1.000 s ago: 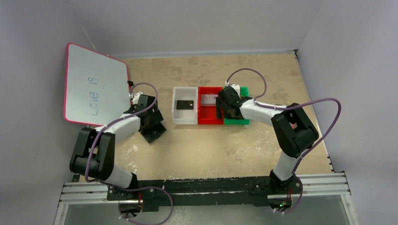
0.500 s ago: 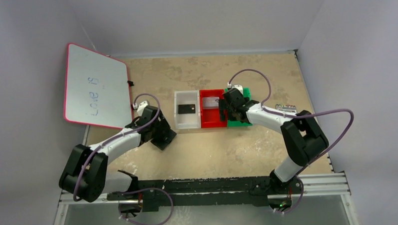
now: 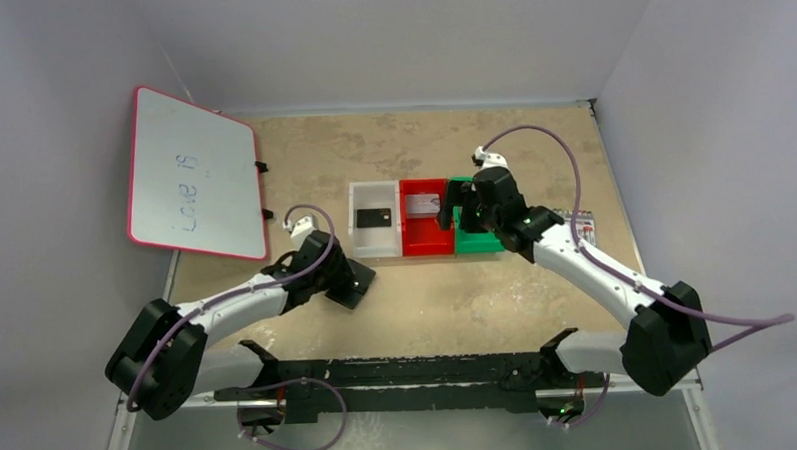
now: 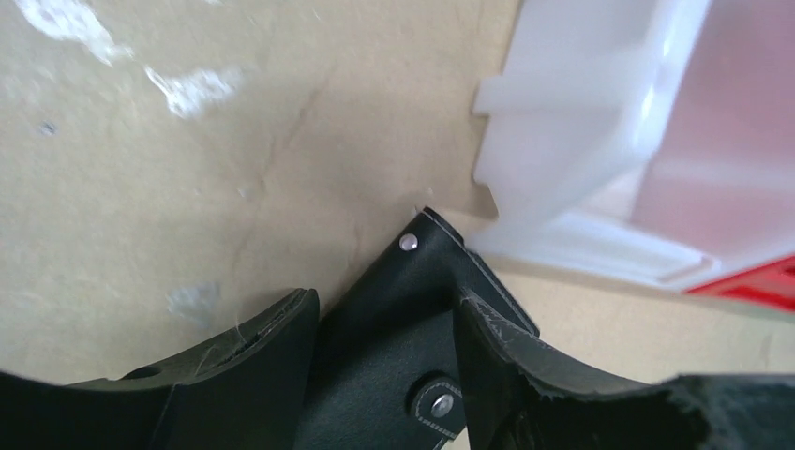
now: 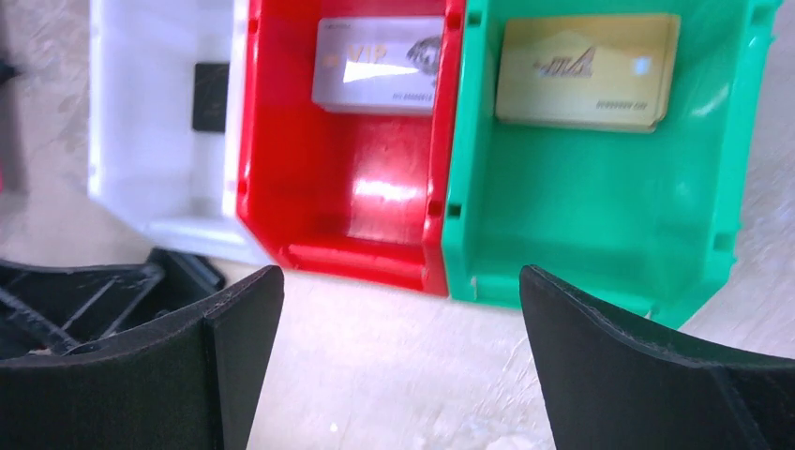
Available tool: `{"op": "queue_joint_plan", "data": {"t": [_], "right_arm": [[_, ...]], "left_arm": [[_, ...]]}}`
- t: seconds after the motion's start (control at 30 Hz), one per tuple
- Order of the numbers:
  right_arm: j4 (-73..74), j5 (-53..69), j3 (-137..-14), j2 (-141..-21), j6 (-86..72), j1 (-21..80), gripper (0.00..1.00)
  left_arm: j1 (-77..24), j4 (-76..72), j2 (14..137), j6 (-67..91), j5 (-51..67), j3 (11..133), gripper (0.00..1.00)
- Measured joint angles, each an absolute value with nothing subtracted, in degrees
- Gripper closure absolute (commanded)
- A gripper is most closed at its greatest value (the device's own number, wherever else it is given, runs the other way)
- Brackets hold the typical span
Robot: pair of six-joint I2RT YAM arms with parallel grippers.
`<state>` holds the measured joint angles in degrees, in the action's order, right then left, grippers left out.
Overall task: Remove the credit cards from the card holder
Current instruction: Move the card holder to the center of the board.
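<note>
My left pincer (image 4: 384, 305) is clamped across the card holder (image 4: 412, 272). A finger presses each long side, and the black body fills the gap between them. The card holder sits low over the tabletop (image 3: 447, 293), in front of the row of bins, with its far corner just beside the near corner of the white bin (image 4: 562, 141). I cannot tell whether it rests on the surface or hangs just above it.

The right pincer (image 5: 401, 281) stands wide apart with nothing in it, hovering at the near walls of the red bin (image 5: 347, 253) and the green bin (image 5: 581, 272).

All three credit cards are out, each flat on a bin floor:
- the black card (image 5: 210, 96) in the white bin
- the silver card (image 5: 380, 77) in the red bin
- the gold card (image 5: 586, 70) in the green bin

I judge the emptying done.

The card holder looks light, soft and foldable, so a squeeze across its flat body near the spine suits it. The strap tab with its snap would flop if I took hold there. The cards look thin, stiff and glossy, so they are likely slippery. Lying flat, they give my fingers only an edge, and I would have to tip one against a bin wall before pinching it.
</note>
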<state>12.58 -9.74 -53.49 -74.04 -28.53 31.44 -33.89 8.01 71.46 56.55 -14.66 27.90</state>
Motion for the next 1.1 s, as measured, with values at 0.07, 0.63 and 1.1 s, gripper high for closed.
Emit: {"op": "queue_joint_plan", "data": {"t": [0.07, 0.63, 1.1], "right_arm": [[12.5, -7.7, -51.4, -71.2, -30.2, 31.4, 0.04], [1.7, 10.5, -27.8, -59.1, -41.2, 31.4, 0.18], [-11.5, 20.1, -32.9, -76.2, -32.9, 33.6, 0.35]], "left_arm": [[-36.5, 7.4, 69.8, 59.1, -15.4, 26.4, 0.46], [-69.0, 8.4, 74.7, 80.1, -32.2, 28.7, 0.46], [-69.3, 22.9, 71.9, 92.5, -45.7, 30.4, 0.38]]}}
